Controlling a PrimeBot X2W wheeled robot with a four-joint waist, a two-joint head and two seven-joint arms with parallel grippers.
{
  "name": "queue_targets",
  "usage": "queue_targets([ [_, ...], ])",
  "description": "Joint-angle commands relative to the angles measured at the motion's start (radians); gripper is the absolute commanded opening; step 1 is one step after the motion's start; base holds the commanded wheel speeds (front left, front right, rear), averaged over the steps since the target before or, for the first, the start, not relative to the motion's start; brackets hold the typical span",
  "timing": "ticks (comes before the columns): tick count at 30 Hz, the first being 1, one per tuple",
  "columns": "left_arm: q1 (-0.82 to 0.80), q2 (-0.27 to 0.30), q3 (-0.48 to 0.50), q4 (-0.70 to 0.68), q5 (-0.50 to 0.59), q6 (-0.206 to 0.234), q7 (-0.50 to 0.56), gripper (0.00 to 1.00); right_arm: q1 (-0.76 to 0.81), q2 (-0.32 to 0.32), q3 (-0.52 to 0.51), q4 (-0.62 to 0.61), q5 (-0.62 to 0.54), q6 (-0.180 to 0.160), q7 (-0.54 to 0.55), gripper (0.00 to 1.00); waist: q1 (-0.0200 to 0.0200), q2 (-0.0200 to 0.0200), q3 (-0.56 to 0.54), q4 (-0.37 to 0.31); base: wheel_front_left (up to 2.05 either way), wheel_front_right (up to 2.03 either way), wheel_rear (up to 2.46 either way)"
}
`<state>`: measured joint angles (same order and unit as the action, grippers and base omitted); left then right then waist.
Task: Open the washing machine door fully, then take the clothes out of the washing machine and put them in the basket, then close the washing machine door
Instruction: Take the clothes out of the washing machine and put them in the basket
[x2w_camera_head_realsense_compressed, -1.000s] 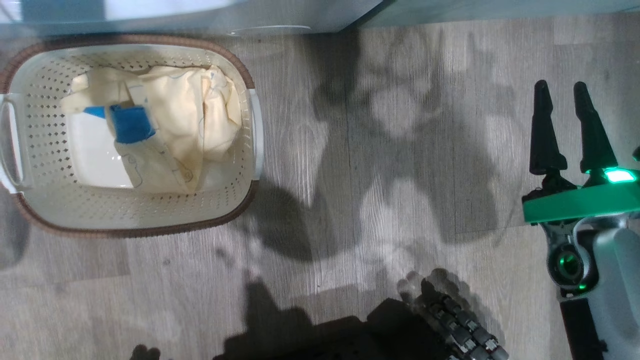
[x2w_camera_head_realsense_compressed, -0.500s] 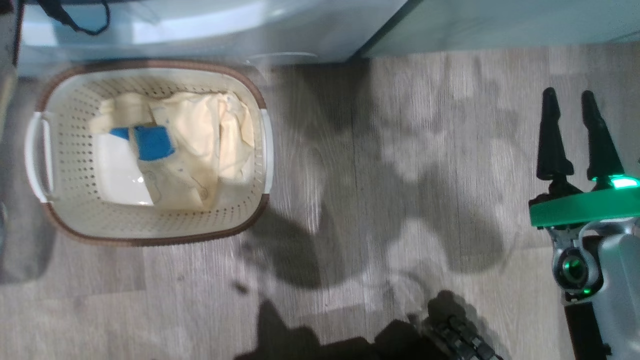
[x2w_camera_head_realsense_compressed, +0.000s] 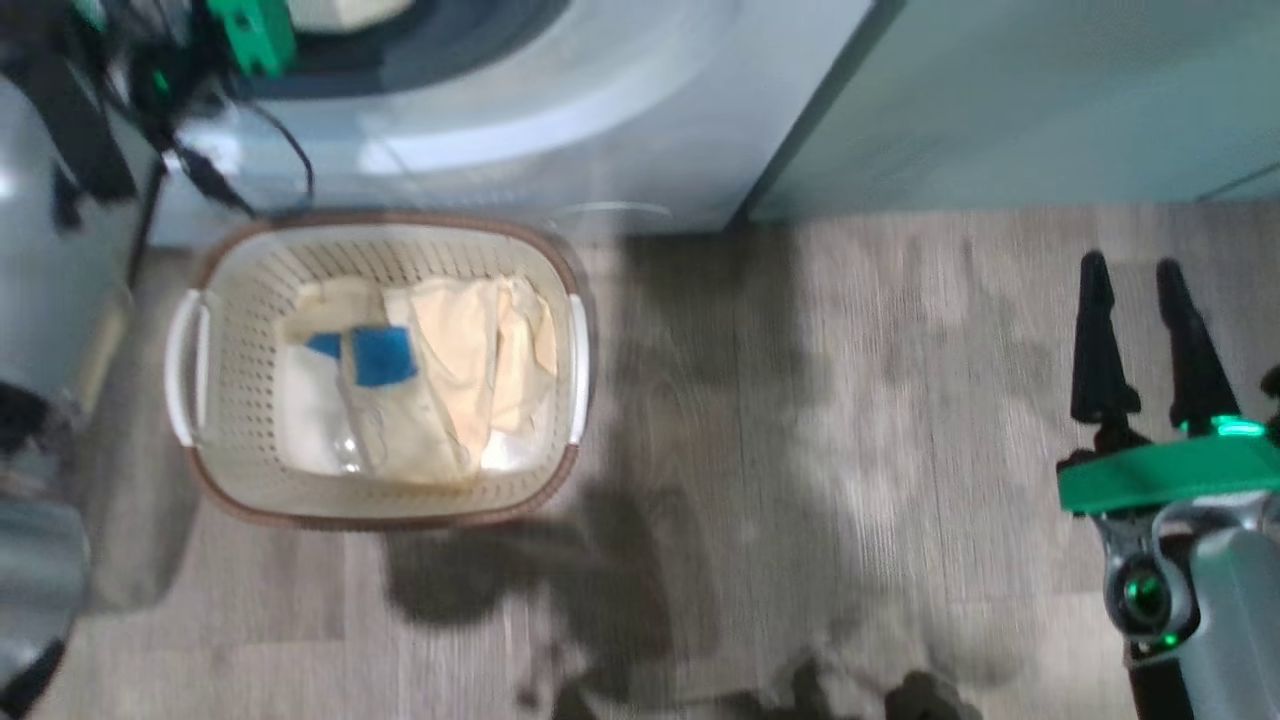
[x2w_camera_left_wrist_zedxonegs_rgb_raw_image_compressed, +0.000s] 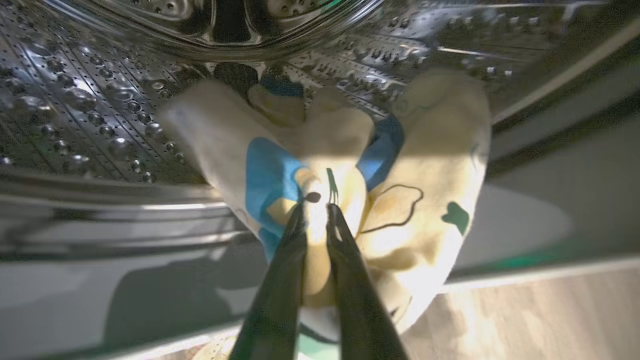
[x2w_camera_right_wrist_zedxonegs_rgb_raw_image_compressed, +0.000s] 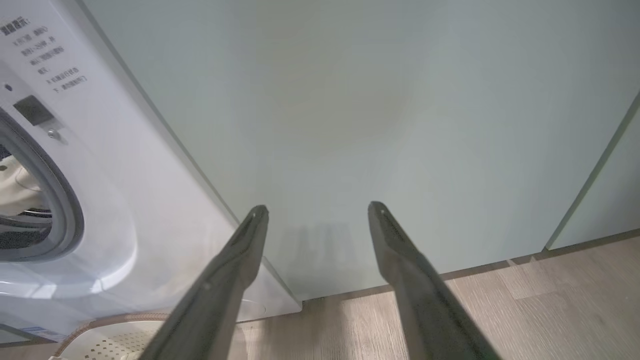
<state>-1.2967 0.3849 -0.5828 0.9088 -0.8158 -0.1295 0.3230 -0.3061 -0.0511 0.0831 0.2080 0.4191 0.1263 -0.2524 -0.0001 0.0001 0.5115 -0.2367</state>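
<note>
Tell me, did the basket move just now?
No. The basket keeps its place against the washing machine, same gap to that corner; only the camera tilted.

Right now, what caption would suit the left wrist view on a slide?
Left gripper shut on a cream garment with blue patches at the mouth of the perforated steel drum.
</note>
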Motion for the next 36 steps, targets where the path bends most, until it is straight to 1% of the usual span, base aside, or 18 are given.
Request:
queue_targets([
  [1, -0.013, 0.047, 0.021, -0.036, -0.006, -0.001, -0.012, 0.00, 0.025, 0.001, 0.008, -0.022, -0.007, 0.004, -0.009, 1.00, 0.0001, -0.0001, -0.045, 0.018, 0.00, 0.00, 0.00],
  [5, 0.100, 0.042, 0.012, -0.079, -0.022, 0.000, -0.067, 0.00, 0.058, -0.001, 0.002, -0.014, -0.011, 0.004, -0.009, 1.00, 0.0001, -0.0001, -0.109, 0.033, 0.00, 0.00, 0.00],
  [8, 0.188, 0.039, 0.006, -0.120, -0.019, 0.018, -0.115, 0.00, 0.082, -0.006, 0.003, -0.009, -0.013, 0.004, -0.009, 1.00, 0.0001, -0.0001, -0.155, 0.042, 0.00, 0.00, 0.00],
  [12, 0.316, 0.032, -0.012, -0.206, -0.004, 0.063, -0.170, 0.00, 0.113, -0.013, 0.001, -0.003, -0.012, 0.004, -0.009, 1.00, 0.0001, -0.0001, -0.210, 0.056, 0.00, 0.00, 0.00],
  [15, 0.410, 0.032, -0.038, -0.282, 0.025, 0.115, -0.202, 0.00, 0.134, -0.020, -0.001, 0.001, -0.012, 0.004, -0.009, 1.00, 0.0001, -0.0001, -0.247, 0.068, 0.00, 0.00, 0.00],
  [19, 0.538, 0.024, -0.060, -0.378, 0.038, 0.184, -0.230, 0.00, 0.167, -0.027, -0.003, 0.004, -0.012, 0.004, -0.009, 1.00, 0.0001, -0.0001, -0.291, 0.082, 0.00, 0.00, 0.00],
  [22, 0.615, 0.026, -0.064, -0.424, 0.034, 0.221, -0.243, 0.00, 0.180, -0.032, 0.000, 0.003, -0.011, 0.004, -0.009, 1.00, 0.0001, -0.0001, -0.307, 0.088, 0.00, 0.00, 0.00],
  [25, 0.670, 0.031, -0.068, -0.436, 0.039, 0.253, -0.261, 0.00, 0.187, -0.036, 0.004, 0.003, -0.010, 0.004, -0.009, 1.00, 0.0001, -0.0001, -0.319, 0.091, 0.00, 0.00, 0.00],
  [29, 0.724, 0.022, -0.069, -0.414, 0.027, 0.269, -0.279, 0.00, 0.190, -0.042, 0.010, 0.004, -0.007, 0.004, -0.009, 1.00, 0.0001, -0.0001, -0.327, 0.089, 0.00, 0.00, 0.00],
  [33, 0.758, 0.004, -0.079, -0.351, 0.020, 0.262, -0.296, 0.00, 0.190, -0.048, 0.018, 0.004, -0.003, 0.004, -0.009, 1.00, 0.0001, -0.0001, -0.329, 0.084, 0.00, 0.00, 0.00],
  [36, 0.770, -0.017, -0.093, -0.279, 0.015, 0.246, -0.298, 0.00, 0.190, -0.053, 0.021, 0.001, -0.002, 0.004, -0.009, 1.00, 0.0001, -0.0001, -0.323, 0.078, 0.00, 0.00, 0.00],
])
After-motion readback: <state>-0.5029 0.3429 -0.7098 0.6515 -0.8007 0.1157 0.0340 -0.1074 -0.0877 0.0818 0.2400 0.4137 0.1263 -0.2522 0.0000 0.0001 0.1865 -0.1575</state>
